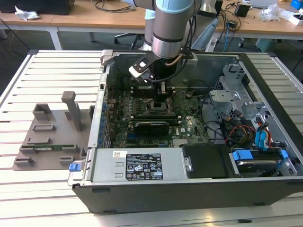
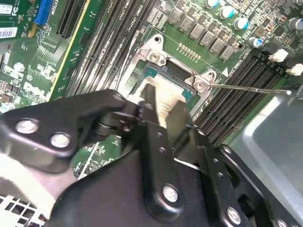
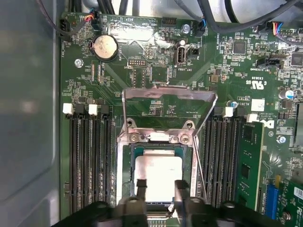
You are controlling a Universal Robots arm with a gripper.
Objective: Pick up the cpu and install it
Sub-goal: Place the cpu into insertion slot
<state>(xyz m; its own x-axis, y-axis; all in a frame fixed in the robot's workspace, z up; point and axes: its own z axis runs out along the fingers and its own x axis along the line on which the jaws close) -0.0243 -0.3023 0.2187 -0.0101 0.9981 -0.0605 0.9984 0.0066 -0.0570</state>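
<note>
**Cpu at the socket.** You are looking at the cpu [image 3: 158, 174] — a flat square chip whose silver-grey top plate is catching the light, with a thin darker rim showing round it. It is sitting in the opening of the socket [image 3: 124, 158] on the motherboard [image 3: 156, 66]. You cannot tell whether it is fully seated. Your gripper [image 3: 160, 184] is closing just over its near side, with one black finger [image 3: 140, 189] near each of two opposite edges of the plate. The gripper's body is hiding the chip's nearest edge in the second wrist view. In the exterior view the arm [image 1: 173, 28] is reaching down into the open computer case [image 1: 199, 194], and the gripper is standing over the middle of the board.

**Surroundings.** The socket's metal load plate [image 3: 168, 94] is standing hinged open just beyond the chip. The thin retaining lever [image 2: 248, 88] is lying free beside the socket, slanting out over the memory slots [image 3: 220, 161]. Banks of these black slots are flanking the socket on both sides, and a green memory stick [image 3: 249, 161] is occupying the outermost slot of one bank. A coin battery [image 3: 104, 47] and bundled cables [image 3: 236, 21] are lying past the load plate. Outside the case, at the exterior view's left, a grey fixture tray [image 1: 49, 137] is resting on the slatted table [image 1: 47, 66].
</note>
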